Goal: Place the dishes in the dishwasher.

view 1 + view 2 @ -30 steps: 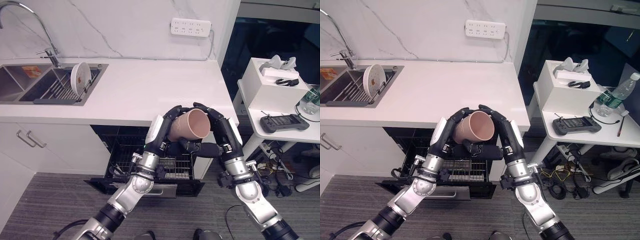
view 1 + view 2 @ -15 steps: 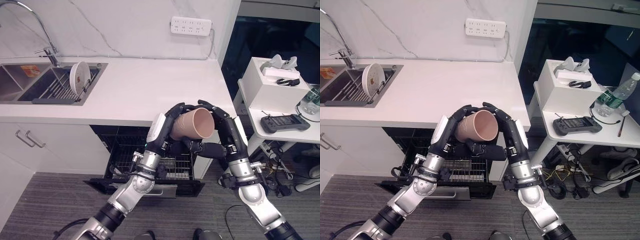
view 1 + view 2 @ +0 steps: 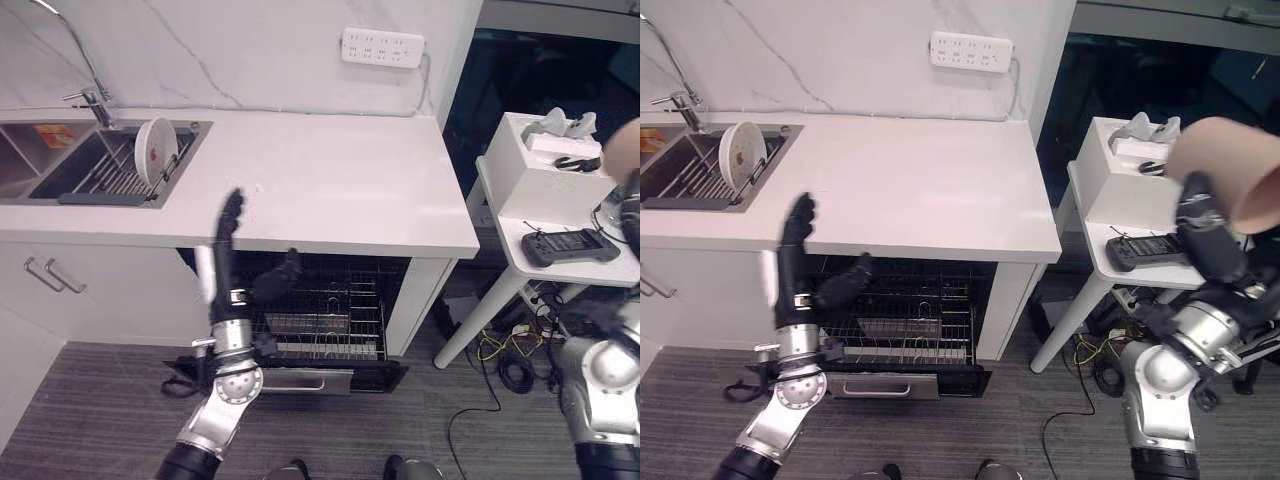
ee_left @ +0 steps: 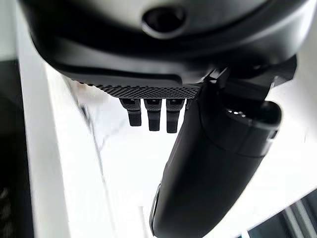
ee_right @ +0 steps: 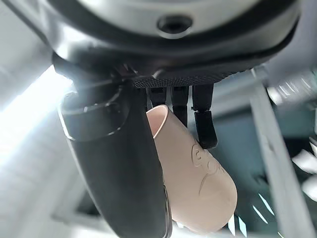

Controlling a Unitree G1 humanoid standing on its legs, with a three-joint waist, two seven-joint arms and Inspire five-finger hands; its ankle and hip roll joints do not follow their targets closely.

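A: Where is the cup sitting right now?

B: The pink cup is riding in the right hand, out to the robot's right and above the white side table. In the right wrist view the thumb and fingers are curling round its wall, so that hand is gripping the cup.

A: And the other hand?

B: The left hand is standing upright in front of the counter edge, fingers straight and holding nothing (thumb sticking out toward the rack).

A: So which step is in hand?

B: I'm judging it as the carry: the cup is in one hand's grip and is hanging well apart from the dishwasher, whose lower rack is lying pulled out under the counter. The next move is calling for a swing inward and down over the rack, then turning the cup mouth-down between the wires before letting go.

A: What is the room looking like?

B: A white countertop is running along a marble wall with a socket strip. At the robot's left, a white plate is leaning on edge in the sink rack, below the tap. On the side table a black handheld controller is lying beside a white box. The floor is grey, with cables trailing under the table.
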